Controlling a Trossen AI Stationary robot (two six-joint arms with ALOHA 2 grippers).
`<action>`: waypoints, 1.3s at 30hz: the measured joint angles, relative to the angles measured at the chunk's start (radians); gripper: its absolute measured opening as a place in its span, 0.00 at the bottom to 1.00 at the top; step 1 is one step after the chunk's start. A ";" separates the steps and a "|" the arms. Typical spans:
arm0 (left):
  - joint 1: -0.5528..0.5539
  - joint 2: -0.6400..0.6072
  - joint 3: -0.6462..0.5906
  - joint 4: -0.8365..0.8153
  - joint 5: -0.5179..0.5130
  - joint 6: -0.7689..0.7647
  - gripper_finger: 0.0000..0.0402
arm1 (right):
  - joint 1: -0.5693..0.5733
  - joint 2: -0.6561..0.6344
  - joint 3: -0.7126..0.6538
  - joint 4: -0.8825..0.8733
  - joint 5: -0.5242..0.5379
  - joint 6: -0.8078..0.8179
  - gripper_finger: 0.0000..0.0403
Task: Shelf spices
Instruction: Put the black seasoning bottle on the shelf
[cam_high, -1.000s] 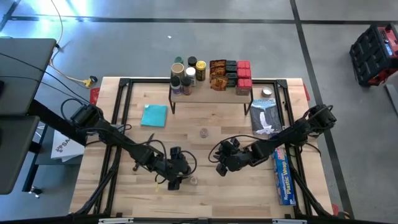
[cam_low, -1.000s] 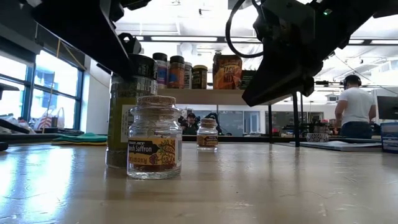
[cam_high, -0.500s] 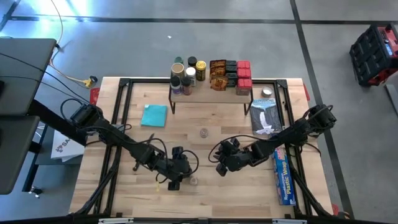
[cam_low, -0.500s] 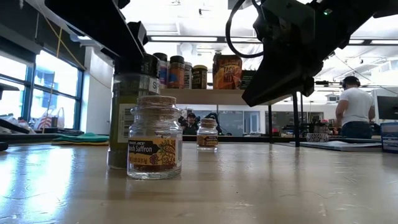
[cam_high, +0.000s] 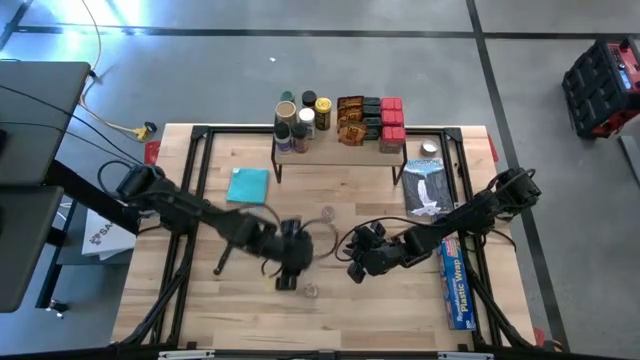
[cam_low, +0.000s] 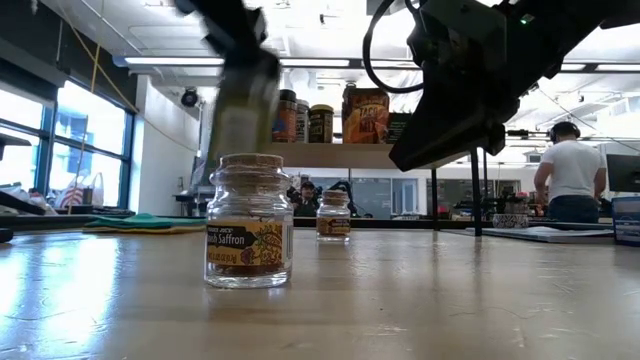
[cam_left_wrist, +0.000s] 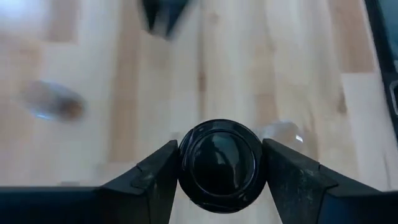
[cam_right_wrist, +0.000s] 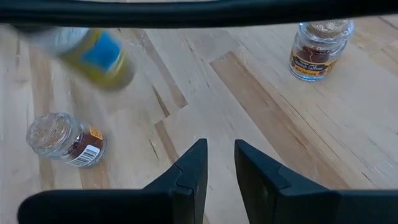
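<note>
Black and glossy, the round lid (cam_left_wrist: 219, 163) of the jar fills the space between my left gripper (cam_high: 288, 252) fingers (cam_left_wrist: 155, 177); they press on both sides of the cap, so I have the jar held from above. It hangs clear of the table (cam_high: 350, 200), near the middle of the front part. In the low view it is only a blurred greenish column (cam_low: 240, 100), so I cannot read its label.

I judge it as light but rigid, probably glass with a smooth plastic cap. The cap is slippery and the grip is narrow, so a quick swing could twist it loose.

Just beside it, the corked saffron jar (cam_low: 248, 220) stands upright on the light, striped wood, and another small jar (cam_high: 327, 212) stands farther toward the shelf (cam_high: 345, 148). Both are short and wide, easier to take around the glass body than by the cork.

My right gripper (cam_high: 354, 266) waits near the table's centre, its fingers (cam_right_wrist: 189, 174) nearly together and holding nothing.
</note>
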 joint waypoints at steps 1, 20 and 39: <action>0.023 0.000 0.041 -0.044 0.002 0.023 0.50 | 0.000 0.000 0.000 0.000 0.000 0.000 0.19; 0.669 0.014 0.459 -0.123 0.133 0.354 0.50 | 0.000 0.000 0.000 0.025 0.002 0.000 0.19; 0.788 0.132 0.460 -0.111 0.088 0.422 0.55 | 0.000 0.000 0.000 0.024 0.001 0.000 0.19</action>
